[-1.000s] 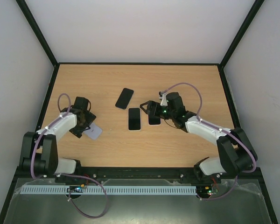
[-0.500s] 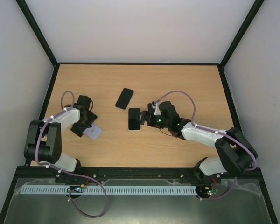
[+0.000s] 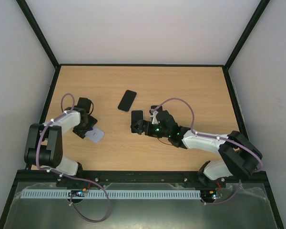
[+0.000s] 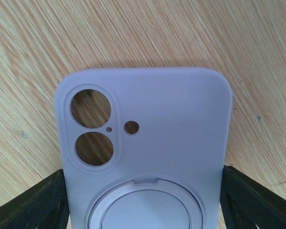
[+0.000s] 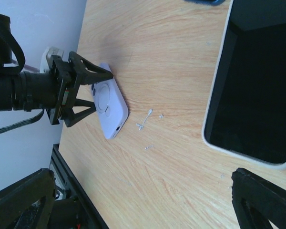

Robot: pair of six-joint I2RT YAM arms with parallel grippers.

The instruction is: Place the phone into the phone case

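Matte lilac phone case (image 4: 171,124), round-cornered, clasped by left gripper (image 4: 143,202) on woodgrain table (image 4: 133,33); right gripper (image 5: 143,193) splayed wide beside glossy black phone (image 5: 257,86).

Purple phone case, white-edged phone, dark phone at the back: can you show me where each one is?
purple phone case (image 4: 176,119), left wrist view, on its plain back beside the camera holes.
white-edged phone (image 5: 257,86), right wrist view, on its black screen.
dark phone (image 3: 127,100), top view, on its middle.
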